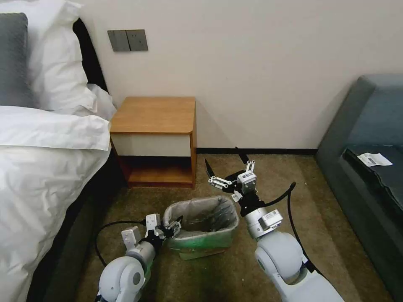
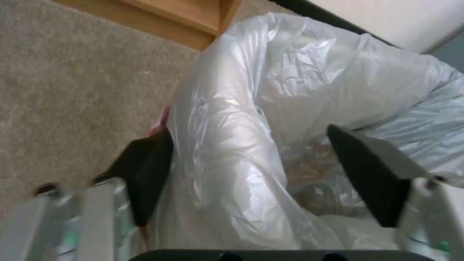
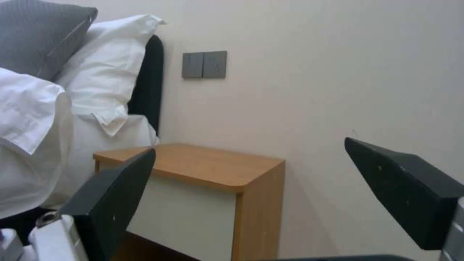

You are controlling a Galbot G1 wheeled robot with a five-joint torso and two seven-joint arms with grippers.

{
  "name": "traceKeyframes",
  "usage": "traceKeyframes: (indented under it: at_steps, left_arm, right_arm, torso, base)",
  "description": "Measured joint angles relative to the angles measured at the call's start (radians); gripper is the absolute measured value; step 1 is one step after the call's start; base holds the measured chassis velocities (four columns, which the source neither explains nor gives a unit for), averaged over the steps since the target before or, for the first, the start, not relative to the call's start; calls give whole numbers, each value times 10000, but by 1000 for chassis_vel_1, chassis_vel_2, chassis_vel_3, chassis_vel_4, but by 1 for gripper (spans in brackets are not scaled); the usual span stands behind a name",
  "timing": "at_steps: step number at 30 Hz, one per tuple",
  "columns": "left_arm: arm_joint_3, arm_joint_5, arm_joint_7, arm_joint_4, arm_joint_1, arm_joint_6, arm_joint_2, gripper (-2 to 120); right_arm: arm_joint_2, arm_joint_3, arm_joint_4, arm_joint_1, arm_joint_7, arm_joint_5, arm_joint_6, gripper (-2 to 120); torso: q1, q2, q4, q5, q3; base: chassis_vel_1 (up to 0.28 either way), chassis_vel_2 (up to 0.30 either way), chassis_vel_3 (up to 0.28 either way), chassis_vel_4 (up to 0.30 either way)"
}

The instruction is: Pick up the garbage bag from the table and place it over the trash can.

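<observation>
On the carpet [image 1: 268, 176] in front of the table [image 1: 153, 115] stands the trash can [image 1: 203, 241], near the table's front right corner, with the garbage bag [image 1: 201, 212] already draped into it. Bag film covers the can's rim all round and sags into the inside; pale green can wall shows through below the film on the side facing the robot. Table top bare.

Left gripper [image 1: 176, 227]: at the can's left rim, level with the bag's edge. Left wrist view shows its two dark fingers [image 2: 145, 174] spread wide, one outside the can wall and one over the inside, straddling the bagged rim [image 2: 227, 145]. A trace of the pink-red band [image 2: 162, 121] shows just beside the outer finger. Cannot tell whether either pad touches the film; nothing is clamped.

Right gripper [image 1: 224, 163]: raised above the carpet beyond the can's far right corner, apart from the can and bag, between the can and the wall [image 1: 260, 75]. Fingers spread wide, holding nothing. Right wrist view looks past both dark fingers [image 3: 116, 195] toward the table [image 3: 208, 170], with the bed [image 3: 34, 145] on the table's left side and a grey wall switch plate [image 3: 204, 64] above it.

Sofa [image 1: 369, 138] stands well apart from the can, against the same wall.
</observation>
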Motion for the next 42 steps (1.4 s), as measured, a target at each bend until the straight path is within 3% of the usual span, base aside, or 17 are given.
traceKeyframes:
  at_steps: [5,11,14,15,18,19,23,26,28,33,42]
  left_arm:
    - [-80,185,39,-190,89,-136,-11,99]
    - [-243,611,133,-553,310,-881,0,100]
    - [-330,731,261,-571,408,-2688,-54,100]
    - [-330,731,261,-571,408,-2688,-54,100]
    - [-367,1093,553,222,49,-5334,-195,100]
    - [-367,1093,553,222,49,-5334,-195,100]
    - [-427,1680,1301,1532,-428,-7749,-193,100]
    - [-438,1800,1400,1787,-506,-8075,-194,100]
    - [-462,2358,1826,2769,-830,-9396,-267,100]
    - [-419,2468,2067,3043,-884,-9720,-301,100]
    - [-304,2335,2031,2853,-544,-9439,-355,100]
  right_arm:
    - [48,0,8,25,0,6,-8,100]
    - [198,0,-148,34,16,0,14,100]
    - [550,-103,-401,-150,552,5,-74,100]
    - [550,-103,-401,-150,552,5,-74,100]
    - [1242,-182,-1263,-626,1308,-19,215,100]
    - [1242,-182,-1263,-626,1308,-19,215,100]
    - [1908,326,-3121,-990,1070,-867,1647,100]
    - [2021,464,-3407,-992,1024,-1017,1909,100]
    - [2367,788,-3991,-964,1006,-1217,2267,100]
    - [2617,1114,-4484,-867,932,-1547,2672,100]
    - [2708,1282,-4544,-802,791,-1703,2866,100]
  torso:
    - [0,0,0,0,0]
    - [0,0,0,0,0]
    - [0,0,1,-1,0]
    - [0,0,1,-1,0]
    - [0,0,1,-1,0]
    - [0,0,1,-1,0]
    - [0,0,-1,2,1]
    - [0,0,-1,0,1]
    - [0,0,-1,-2,1]
    - [0,0,0,-3,1]
    - [0,0,0,5,1]
  base:
    - [0,0,0,0]
    - [0,0,0,0]
    - [0,0,0,0]
    - [0,0,0,0]
    - [0,0,0,0]
    - [0,0,0,0]
    - [0,0,0,0]
    - [0,0,0,0]
    - [0,0,0,0]
    - [0,0,0,0]
    - [0,0,0,0]
